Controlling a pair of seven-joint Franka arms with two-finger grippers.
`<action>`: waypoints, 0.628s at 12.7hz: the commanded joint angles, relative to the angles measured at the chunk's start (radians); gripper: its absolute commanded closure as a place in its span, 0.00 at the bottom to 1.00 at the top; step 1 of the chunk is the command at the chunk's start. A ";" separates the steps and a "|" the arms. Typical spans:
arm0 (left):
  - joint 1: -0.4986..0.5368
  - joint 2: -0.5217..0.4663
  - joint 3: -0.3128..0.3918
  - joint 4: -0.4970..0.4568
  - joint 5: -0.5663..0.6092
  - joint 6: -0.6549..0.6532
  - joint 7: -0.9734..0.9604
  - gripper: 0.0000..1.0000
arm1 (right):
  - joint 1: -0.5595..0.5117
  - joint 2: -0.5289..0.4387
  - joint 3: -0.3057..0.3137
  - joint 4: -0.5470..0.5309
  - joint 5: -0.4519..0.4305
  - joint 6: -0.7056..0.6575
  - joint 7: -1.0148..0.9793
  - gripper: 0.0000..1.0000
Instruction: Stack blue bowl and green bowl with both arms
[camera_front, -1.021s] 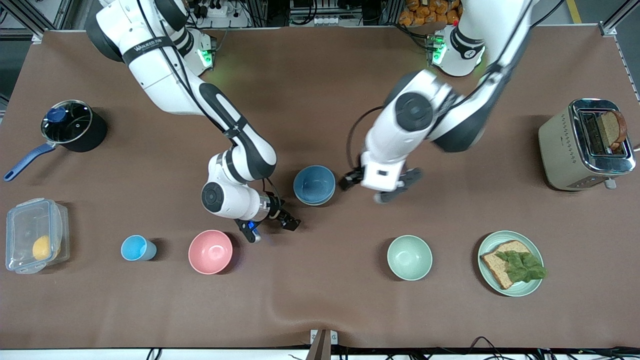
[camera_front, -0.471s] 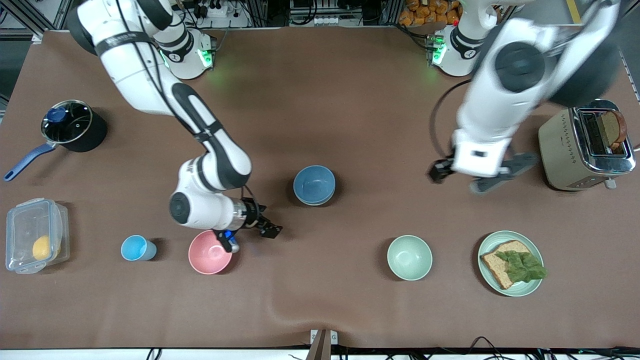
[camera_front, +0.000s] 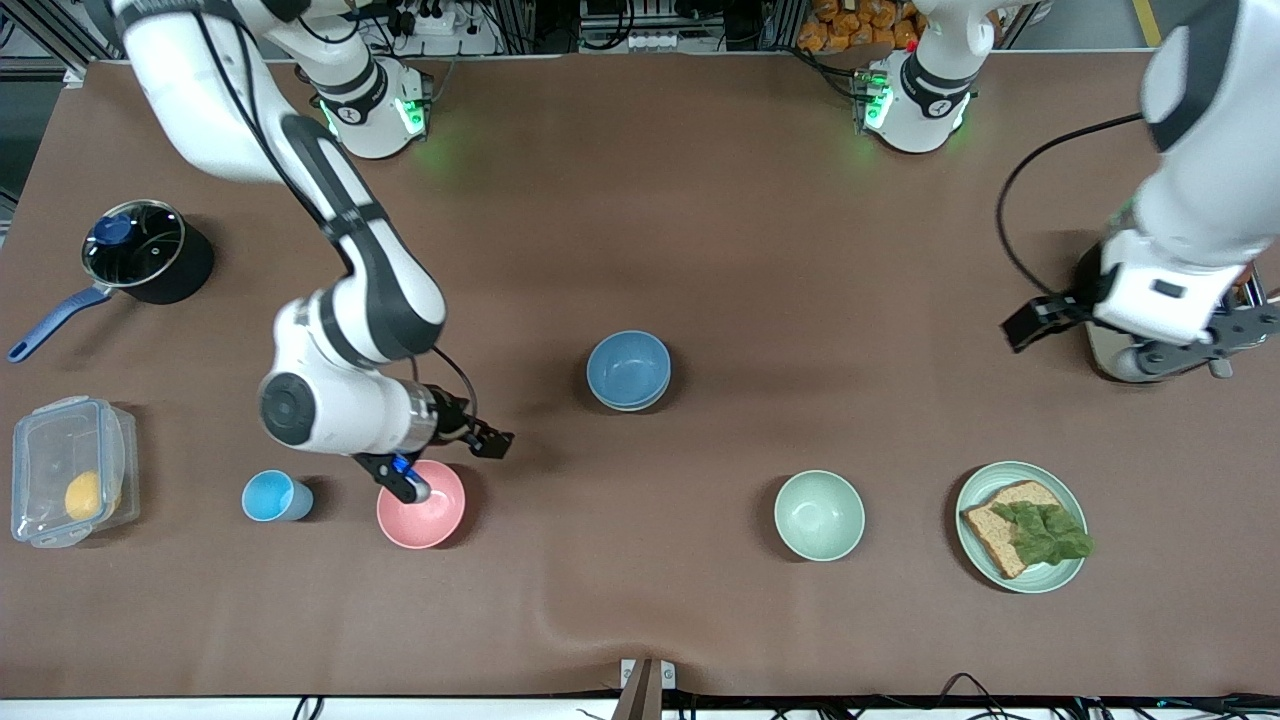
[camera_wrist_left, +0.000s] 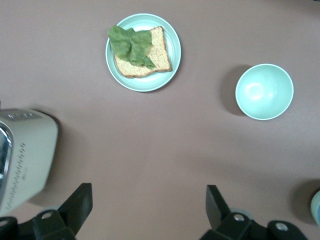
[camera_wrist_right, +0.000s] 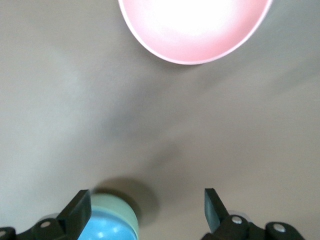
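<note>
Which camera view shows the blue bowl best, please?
The front view: the whole blue bowl shows, nested in the green bowl. The right wrist view shows only part of it; the left wrist view, a sliver at the edge.

both arms reach outward, left hand (camera_front: 1135, 340) and right hand (camera_front: 452, 464) open and empty.

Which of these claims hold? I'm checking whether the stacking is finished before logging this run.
1. The blue bowl sits nested in the green bowl. True.
2. The left gripper holds a bowl. False: it is open and holds nothing, over the toaster.
3. The right gripper is open by the pink bowl. True.
4. The mint bowl holds bread. False: it is empty; the bread lies on the plate.
</note>
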 joint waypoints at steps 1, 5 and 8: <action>0.029 -0.074 0.046 -0.024 -0.028 -0.065 0.186 0.00 | -0.027 -0.125 0.006 -0.039 -0.095 -0.102 -0.085 0.00; 0.027 -0.125 0.141 -0.024 -0.032 -0.108 0.396 0.00 | -0.073 -0.274 0.004 -0.048 -0.175 -0.265 -0.292 0.00; 0.009 -0.153 0.188 -0.027 -0.110 -0.138 0.395 0.00 | -0.159 -0.415 0.004 -0.147 -0.226 -0.294 -0.494 0.00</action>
